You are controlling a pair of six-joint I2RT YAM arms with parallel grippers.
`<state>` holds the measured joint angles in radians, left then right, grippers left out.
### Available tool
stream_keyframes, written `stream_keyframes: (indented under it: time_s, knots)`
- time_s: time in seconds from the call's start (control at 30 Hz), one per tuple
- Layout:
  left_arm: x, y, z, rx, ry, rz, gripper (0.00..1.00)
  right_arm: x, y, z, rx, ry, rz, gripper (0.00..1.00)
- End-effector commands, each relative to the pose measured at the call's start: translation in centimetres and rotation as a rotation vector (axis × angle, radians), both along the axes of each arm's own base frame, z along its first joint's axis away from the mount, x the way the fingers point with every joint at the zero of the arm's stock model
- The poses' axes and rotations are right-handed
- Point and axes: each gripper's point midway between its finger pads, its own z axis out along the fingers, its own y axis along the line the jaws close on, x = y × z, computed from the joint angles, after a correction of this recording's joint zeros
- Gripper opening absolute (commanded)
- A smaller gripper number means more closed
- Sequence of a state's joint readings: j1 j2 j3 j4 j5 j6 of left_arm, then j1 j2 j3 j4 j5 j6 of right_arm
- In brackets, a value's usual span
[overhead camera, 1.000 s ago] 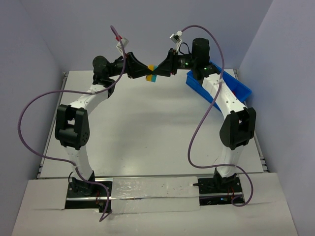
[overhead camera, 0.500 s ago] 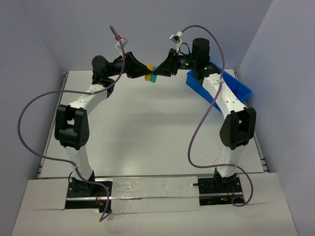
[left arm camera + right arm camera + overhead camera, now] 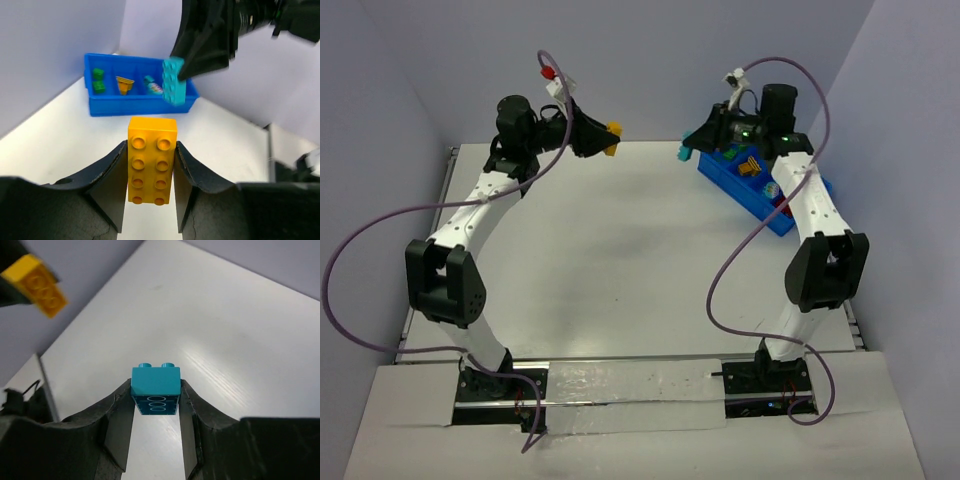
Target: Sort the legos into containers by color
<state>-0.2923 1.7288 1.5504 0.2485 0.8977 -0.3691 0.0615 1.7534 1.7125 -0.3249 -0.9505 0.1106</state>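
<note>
The left pincer (image 3: 150, 146) is clamped on a yellow studded plastic brick (image 3: 151, 167), held above the far bench (image 3: 620, 250). The right pincer (image 3: 155, 392) is clamped on a light blue plastic brick (image 3: 155, 380), just left of the bright blue divided plastic bin (image 3: 735, 198).

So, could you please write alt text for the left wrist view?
The left hand grips a yellow-orange studded plastic brick between its black fingers. Beyond it, the right hand holds a light blue plastic brick in front of a bright blue divided plastic bin on the white table.
</note>
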Motion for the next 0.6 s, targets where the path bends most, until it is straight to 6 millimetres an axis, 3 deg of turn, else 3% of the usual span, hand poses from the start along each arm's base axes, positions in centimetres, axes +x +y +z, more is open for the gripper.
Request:
stream_keyframes:
  time_s: [0.0, 0.2, 0.4, 0.43, 0.57]
  knots:
    - [0.1, 0.5, -0.9, 0.236, -0.184, 0.15, 0.0, 2.0, -9.9, -0.7, -0.218, -0.052, -0.353, 0.0]
    - [-0.7, -0.6, -2.0, 0.272, -0.209, 0.169, 0.0, 3.4, -21.1, -4.9, -0.422, 0.033, -0.718, 0.0]
    - [-0.4, -1.2, -2.6, 0.262, -0.174, 0.168, 0.0, 4.7, -25.9, -8.0, -0.489, 0.084, -0.879, 0.0]
    - [-0.3, -1.2, -2.7, 0.262, -0.172, 0.168, 0.0, 5.2, -26.4, -9.1, -0.491, 0.107, -0.888, 0.0]
    - [0.3, -1.3, -2.9, 0.265, -0.162, 0.184, 0.0, 7.7, -29.3, -10.2, -0.453, 0.132, -1.061, 0.0]
